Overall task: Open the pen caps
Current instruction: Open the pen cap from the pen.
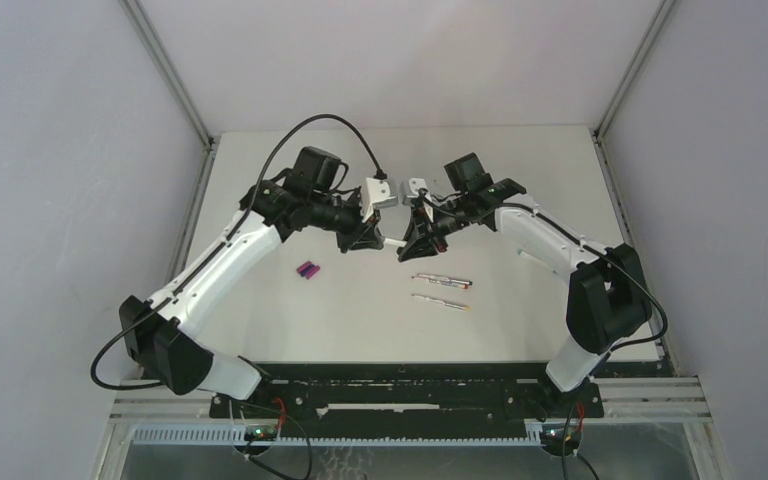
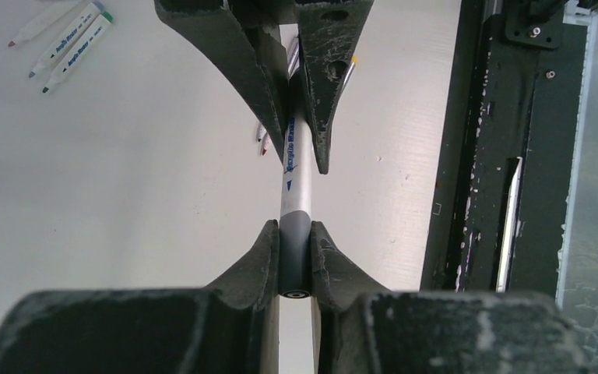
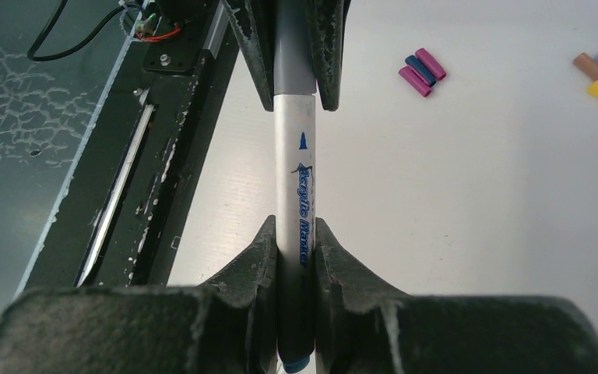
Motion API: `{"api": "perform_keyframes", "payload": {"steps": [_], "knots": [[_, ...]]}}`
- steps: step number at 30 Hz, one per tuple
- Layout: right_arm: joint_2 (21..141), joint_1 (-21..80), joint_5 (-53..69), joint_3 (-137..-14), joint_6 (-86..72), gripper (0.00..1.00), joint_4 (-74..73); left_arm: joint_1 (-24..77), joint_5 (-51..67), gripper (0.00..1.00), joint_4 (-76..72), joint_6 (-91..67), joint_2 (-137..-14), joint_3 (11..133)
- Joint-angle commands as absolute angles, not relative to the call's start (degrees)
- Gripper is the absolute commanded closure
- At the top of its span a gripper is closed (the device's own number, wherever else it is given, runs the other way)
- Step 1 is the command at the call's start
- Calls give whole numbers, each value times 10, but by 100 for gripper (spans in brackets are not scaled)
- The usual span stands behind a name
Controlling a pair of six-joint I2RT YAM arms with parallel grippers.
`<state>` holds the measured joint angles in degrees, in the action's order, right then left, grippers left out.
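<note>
grey pen cap (image 2: pixel 294 261) is pinched tight in the left gripper (image 2: pixel 294 234), sitting on the end of a white marker pen (image 3: pixel 296 156). right gripper (image 3: pixel 296 234) is clamped on the barrel. pen hangs over mid-desk. three loose caps (image 3: pixel 422 70) lie toward the left edge, six more pens (image 1: pixel 442 282) nearer the right.

My fingers (image 2: pixel 253 261) look matt, scuffed black plastic; the pen (image 2: pixel 297 183) smooth and satiny, its grey cap (image 2: pixel 294 245) matt.

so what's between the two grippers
A single pen bridges them: left gripper shut on its grey cap, right gripper shut on the white barrel. Clearest in both wrist views.
</note>
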<state>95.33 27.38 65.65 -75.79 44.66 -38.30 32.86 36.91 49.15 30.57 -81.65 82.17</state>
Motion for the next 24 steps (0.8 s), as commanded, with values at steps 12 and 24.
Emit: {"api": "perform_keyframes", "payload": {"steps": [12,24], "knots": [[961,229,515,-754,409,100,-381,253,403,100,579,309,-795,854],[984,228,514,-783,403,100,-414,227,348,100,508,319,-738,769]]}}
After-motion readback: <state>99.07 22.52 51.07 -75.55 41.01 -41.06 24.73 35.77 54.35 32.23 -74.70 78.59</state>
